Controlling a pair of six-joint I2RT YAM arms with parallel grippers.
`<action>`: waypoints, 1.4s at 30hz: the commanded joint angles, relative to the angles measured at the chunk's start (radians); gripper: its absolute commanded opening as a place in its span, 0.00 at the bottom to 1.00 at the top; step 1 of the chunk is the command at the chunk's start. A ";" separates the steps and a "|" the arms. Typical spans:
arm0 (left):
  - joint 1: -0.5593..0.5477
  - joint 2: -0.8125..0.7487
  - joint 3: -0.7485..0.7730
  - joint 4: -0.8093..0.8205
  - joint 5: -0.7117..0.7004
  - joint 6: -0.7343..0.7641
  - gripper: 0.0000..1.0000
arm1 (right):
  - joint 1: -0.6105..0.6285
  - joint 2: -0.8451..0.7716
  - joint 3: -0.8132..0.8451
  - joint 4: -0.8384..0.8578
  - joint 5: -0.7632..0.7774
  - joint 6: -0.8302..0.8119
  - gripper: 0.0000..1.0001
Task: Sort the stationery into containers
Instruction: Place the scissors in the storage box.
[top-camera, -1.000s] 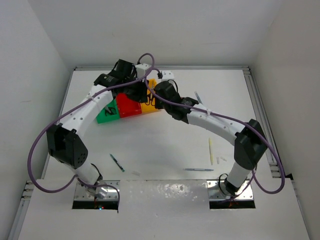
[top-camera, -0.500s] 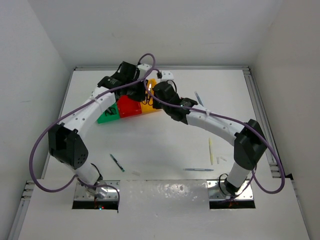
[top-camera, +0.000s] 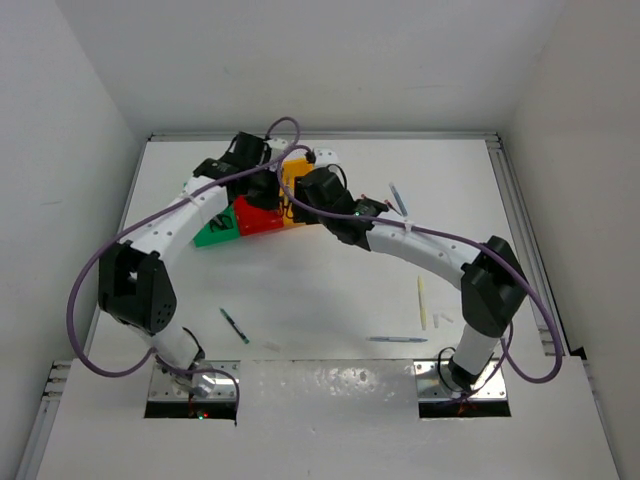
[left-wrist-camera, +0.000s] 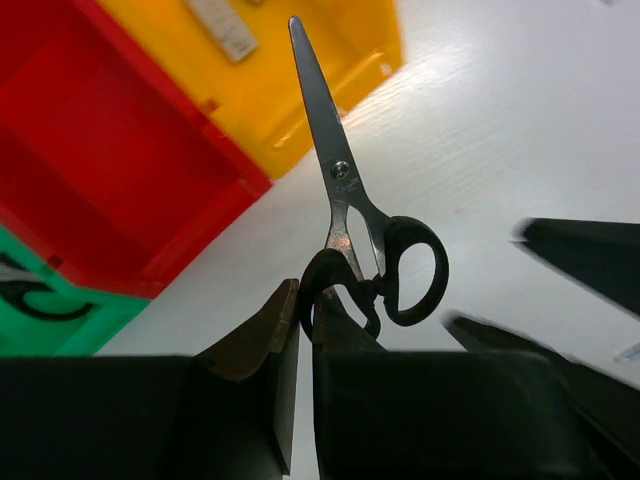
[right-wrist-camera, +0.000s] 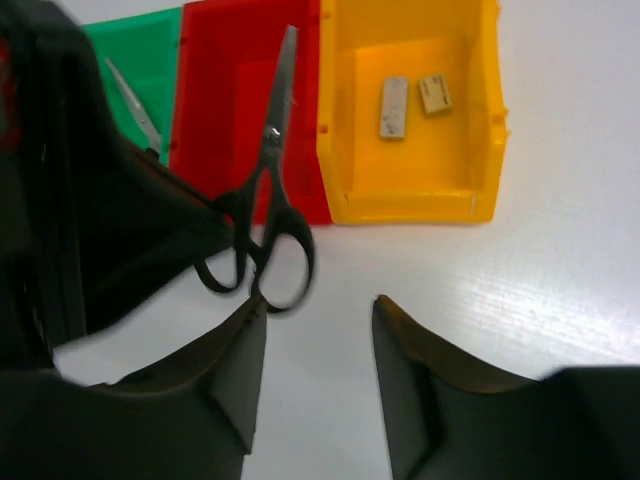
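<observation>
From above, the containers are half hidden by the arms. At the left wrist, the scissors are clamped by a handle in the left end effector. At the right wrist, the right end effector is spread apart, with the scissors just ahead of one finger.

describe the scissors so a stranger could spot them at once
Find the green, red and yellow bins at the table's far side. At their near edge the left hand pinches the scissors by one handle loop. Black loops and steel blades set them apart from the small erasers in the yellow bin.
</observation>
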 joint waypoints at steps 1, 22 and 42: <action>0.135 -0.029 -0.029 0.003 -0.013 -0.026 0.00 | 0.015 -0.033 0.021 0.093 -0.061 -0.034 0.48; 0.484 0.150 -0.111 0.143 -0.039 -0.075 0.00 | -0.005 -0.197 -0.156 0.069 0.020 -0.120 0.53; 0.450 0.114 -0.002 0.093 -0.013 -0.066 0.46 | -0.030 -0.295 -0.231 -0.144 0.012 -0.144 0.64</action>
